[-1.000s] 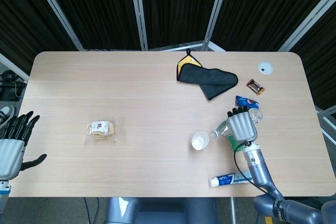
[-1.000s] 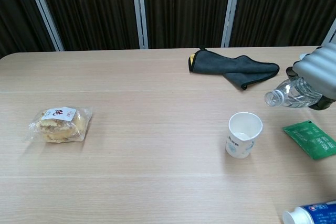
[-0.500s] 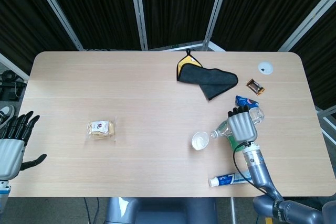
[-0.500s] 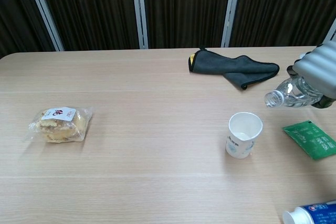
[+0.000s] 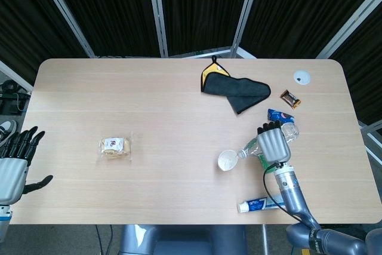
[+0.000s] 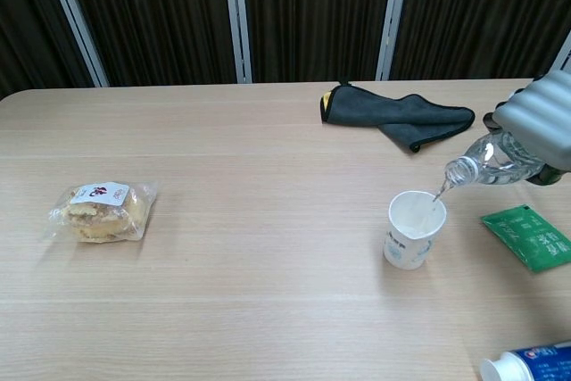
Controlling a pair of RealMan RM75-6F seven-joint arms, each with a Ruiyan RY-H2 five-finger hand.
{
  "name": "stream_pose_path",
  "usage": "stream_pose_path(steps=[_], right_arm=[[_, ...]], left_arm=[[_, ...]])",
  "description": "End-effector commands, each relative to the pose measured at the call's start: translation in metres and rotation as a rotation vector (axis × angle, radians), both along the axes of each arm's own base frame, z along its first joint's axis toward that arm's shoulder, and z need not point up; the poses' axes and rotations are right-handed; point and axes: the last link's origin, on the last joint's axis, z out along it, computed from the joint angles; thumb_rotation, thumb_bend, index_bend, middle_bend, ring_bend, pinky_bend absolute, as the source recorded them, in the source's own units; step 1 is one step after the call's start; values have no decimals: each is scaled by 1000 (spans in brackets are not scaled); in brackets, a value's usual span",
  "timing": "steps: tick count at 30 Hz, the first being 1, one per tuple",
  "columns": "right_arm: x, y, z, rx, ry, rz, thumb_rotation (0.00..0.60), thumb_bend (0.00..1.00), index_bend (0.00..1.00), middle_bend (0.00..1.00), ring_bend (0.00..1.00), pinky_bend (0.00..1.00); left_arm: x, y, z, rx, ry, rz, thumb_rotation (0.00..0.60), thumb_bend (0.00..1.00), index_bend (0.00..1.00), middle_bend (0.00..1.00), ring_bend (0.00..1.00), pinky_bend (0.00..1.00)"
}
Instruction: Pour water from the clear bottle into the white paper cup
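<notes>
Pouring is under way. The right hand (image 6: 538, 120) wraps the bottle (image 6: 489, 162), tipped so its open mouth hangs just above the cup (image 6: 415, 229) rim at 2 o'clock, and a thin stream of water (image 6: 439, 192) falls inside. The cup stands upright on the table (image 6: 250, 176), at 9 o'clock from that hand. The left hand (image 5: 13, 165) rests off the table's edge, fingers spread, holding nothing. I judge the next move calls for holding the tilt steady over the rim, then righting the bottle before the cup fills.

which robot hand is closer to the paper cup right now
The right. The right robot hand holds the clear bottle tilted just beside and above the white paper cup, its mouth over the rim. The left robot hand hangs off the table's far left edge, fingers spread.
</notes>
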Motion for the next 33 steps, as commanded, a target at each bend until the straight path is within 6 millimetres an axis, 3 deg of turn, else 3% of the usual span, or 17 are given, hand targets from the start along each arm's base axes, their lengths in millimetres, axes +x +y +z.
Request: stream_pose_path(steps=[1, 28, 33], right_arm=[[1, 0, 0, 0, 5, 3, 600, 716, 589, 652, 520, 382], [0, 2, -3, 15, -41, -10, 600, 718, 592, 655, 525, 384], [5, 2, -1, 61, -286, -82, 600, 717, 593, 655, 526, 385]], left_arm=[[0, 0, 0, -1, -1, 0, 600, 16, 0, 0, 0, 0], [0, 0, 1, -2, -2, 1, 600, 14, 0, 0, 0, 0], [0, 1, 1, -3, -4, 5, 600, 15, 0, 0, 0, 0]])
